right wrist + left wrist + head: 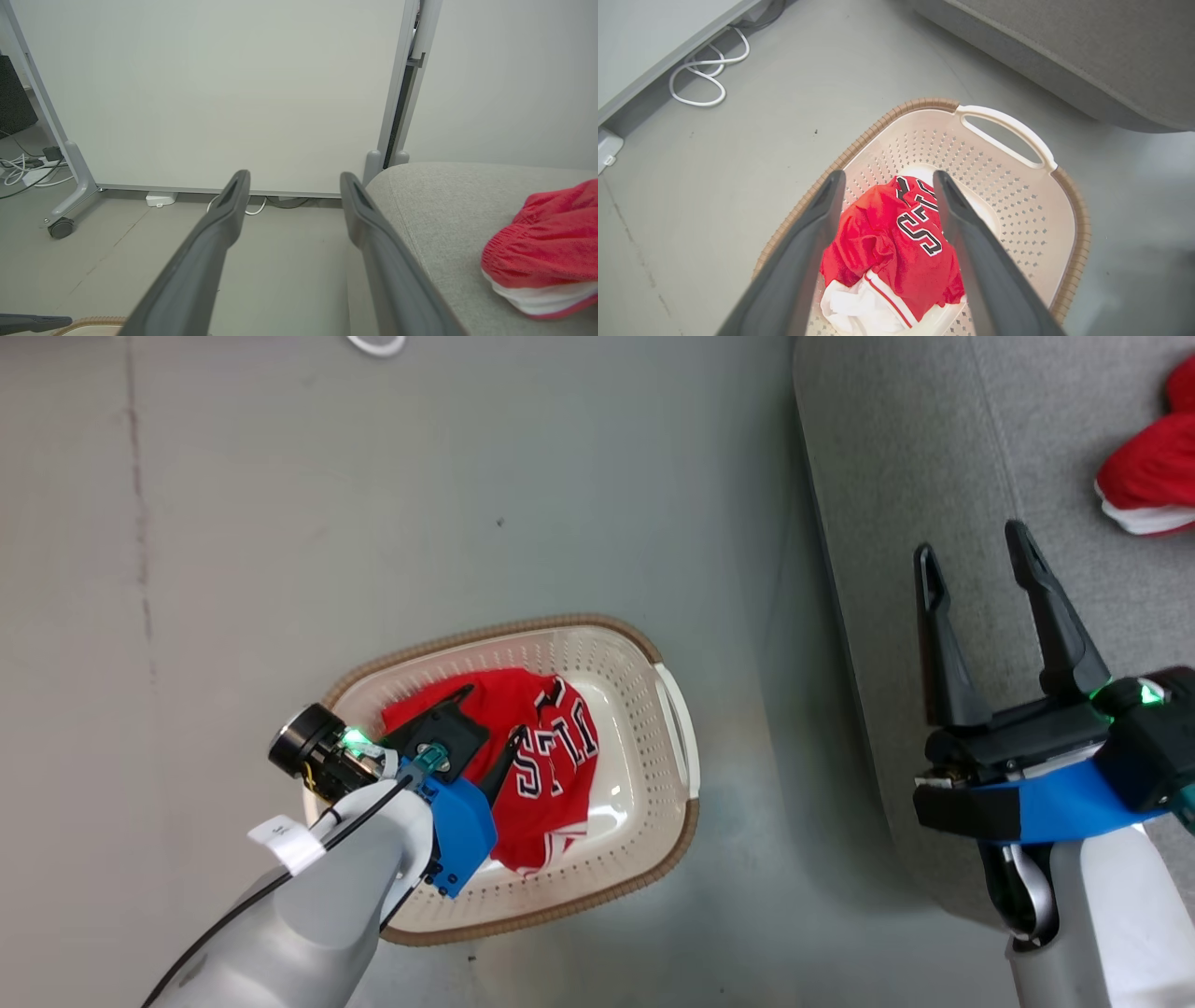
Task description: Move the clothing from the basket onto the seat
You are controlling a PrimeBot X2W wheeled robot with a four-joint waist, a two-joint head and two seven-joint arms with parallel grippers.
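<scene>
A red jersey [551,775] with black-and-white lettering lies crumpled in the cream basket [677,728] on the floor. In the left wrist view the jersey [896,238] shows white fabric underneath, inside the basket [1078,233]. My left gripper [485,719] hangs open just above the jersey, pointing down into the basket, nothing between its fingers [889,176]. My right gripper [971,555] is open and empty above the front edge of the grey seat [896,476]. Another red garment [1153,476] with white trim lies on the seat [444,210], right of my right gripper [294,177].
The basket stands on grey floor to the left of the seat, with a strip of floor between them. A white cable [705,70] lies on the floor by a wall base. Beyond the seat stands a white panel [210,93] on wheeled legs [60,227].
</scene>
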